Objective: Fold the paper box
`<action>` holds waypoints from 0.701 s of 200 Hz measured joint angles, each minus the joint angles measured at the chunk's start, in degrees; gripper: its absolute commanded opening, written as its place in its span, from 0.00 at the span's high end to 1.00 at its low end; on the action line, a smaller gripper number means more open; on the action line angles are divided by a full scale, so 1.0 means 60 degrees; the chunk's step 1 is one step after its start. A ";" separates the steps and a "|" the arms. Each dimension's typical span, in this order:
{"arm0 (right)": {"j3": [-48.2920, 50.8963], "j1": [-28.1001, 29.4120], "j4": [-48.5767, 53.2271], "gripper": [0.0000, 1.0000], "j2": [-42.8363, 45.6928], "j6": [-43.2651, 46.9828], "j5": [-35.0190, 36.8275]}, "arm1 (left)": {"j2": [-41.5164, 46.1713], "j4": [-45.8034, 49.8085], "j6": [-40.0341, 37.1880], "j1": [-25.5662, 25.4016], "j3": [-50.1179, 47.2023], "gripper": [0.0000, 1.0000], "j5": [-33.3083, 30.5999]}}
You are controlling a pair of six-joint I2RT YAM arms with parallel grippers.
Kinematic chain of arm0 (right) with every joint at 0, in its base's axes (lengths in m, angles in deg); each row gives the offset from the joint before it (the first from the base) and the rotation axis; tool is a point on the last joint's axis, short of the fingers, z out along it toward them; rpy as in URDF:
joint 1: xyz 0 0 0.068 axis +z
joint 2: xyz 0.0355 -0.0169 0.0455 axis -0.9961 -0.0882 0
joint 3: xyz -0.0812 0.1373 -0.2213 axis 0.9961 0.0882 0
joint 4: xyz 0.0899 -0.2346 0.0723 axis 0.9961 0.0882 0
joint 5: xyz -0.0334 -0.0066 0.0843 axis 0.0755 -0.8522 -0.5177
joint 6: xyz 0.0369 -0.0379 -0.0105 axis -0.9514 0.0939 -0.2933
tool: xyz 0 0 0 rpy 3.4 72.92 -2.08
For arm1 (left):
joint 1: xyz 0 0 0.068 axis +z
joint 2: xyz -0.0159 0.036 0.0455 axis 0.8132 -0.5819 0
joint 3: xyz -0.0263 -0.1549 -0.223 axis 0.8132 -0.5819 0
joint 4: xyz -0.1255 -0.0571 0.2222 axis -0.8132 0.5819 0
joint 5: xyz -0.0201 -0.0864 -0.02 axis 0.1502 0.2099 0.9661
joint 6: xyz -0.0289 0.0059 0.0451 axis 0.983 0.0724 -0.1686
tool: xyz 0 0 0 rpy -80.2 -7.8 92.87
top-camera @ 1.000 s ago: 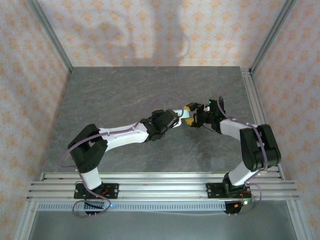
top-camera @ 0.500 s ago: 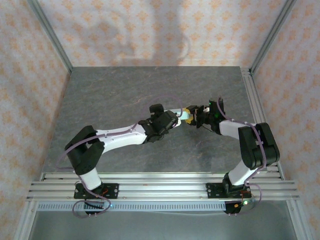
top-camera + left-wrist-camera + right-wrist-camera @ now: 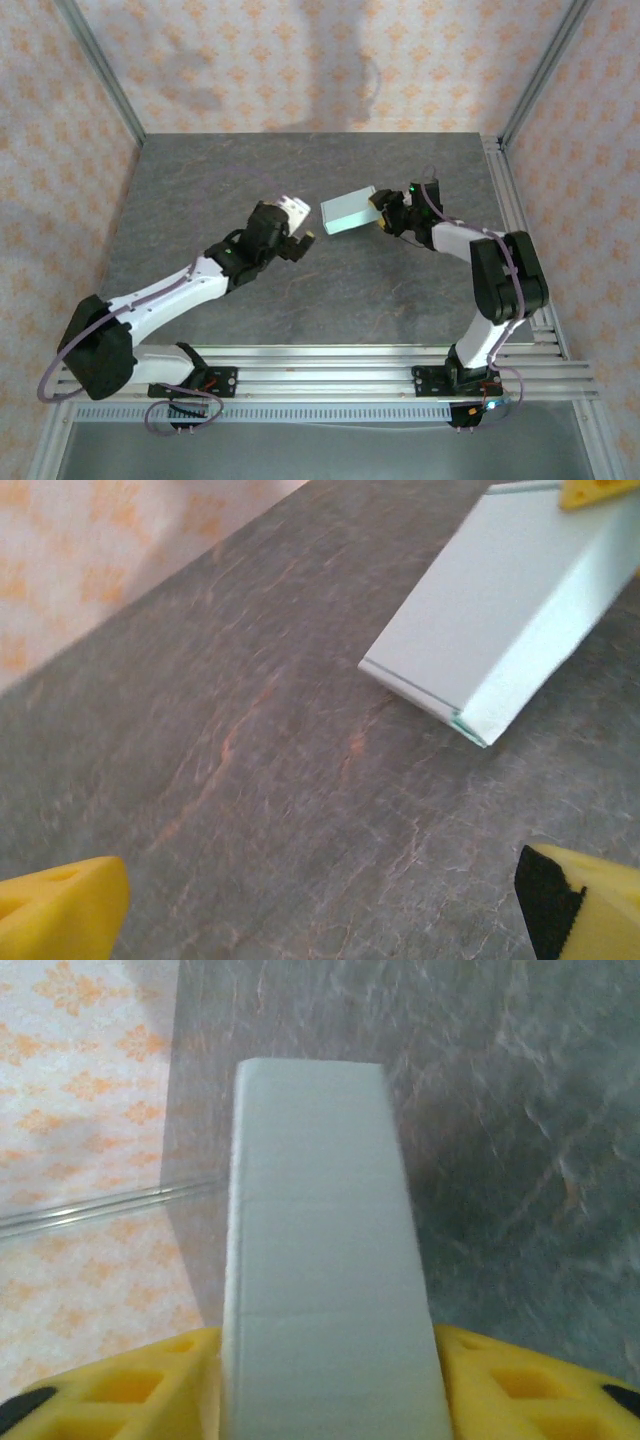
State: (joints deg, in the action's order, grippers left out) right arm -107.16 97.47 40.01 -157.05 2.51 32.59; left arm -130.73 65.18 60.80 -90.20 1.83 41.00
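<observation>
Our right hand (image 3: 386,214) is clamped on one end of the box (image 3: 348,210), holding it seemingly clear of the surface (image 3: 230,170), probably to set it down; our left hand (image 3: 320,920) has just drawn away and is near, spread wide and empty.

We are holding the box (image 3: 348,210) just right of centre in the top view, over the table (image 3: 220,190), with our right gripper (image 3: 385,214) touching its right end. Our left gripper (image 3: 303,240) is sitting to the lower left of the box, near it but apart. In the left wrist view the box (image 3: 490,630) is lying at upper right, beyond our fingers (image 3: 60,910) in the bottom corners. In the right wrist view the box (image 3: 320,1260) is standing centred between our fingers (image 3: 130,1390).
</observation>
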 measured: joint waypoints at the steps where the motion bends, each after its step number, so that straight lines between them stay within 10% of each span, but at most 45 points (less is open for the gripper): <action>1: -0.0022 0.0007 0.0004 0.33 -0.0022 0.0022 0.0004 | 0.0011 -0.0004 0.0036 0.0033 -0.0015 0.00 0.0015; 39: -0.0262 0.0055 0.0226 0.06 -0.0291 0.1275 0.0922 | 0.0357 0.0007 0.1515 0.1395 -0.0419 0.00 0.0681; 140: 0.1883 -0.0273 0.1570 0.01 0.3869 0.6692 0.7111 | 0.0729 -0.1410 0.2605 0.5741 -0.1818 0.00 0.1865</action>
State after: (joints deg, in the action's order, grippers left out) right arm -95.86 95.83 49.43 -133.83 42.66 75.25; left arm -126.36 56.72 76.43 -55.76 -9.08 52.19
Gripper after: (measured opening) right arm 0.985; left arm 0.998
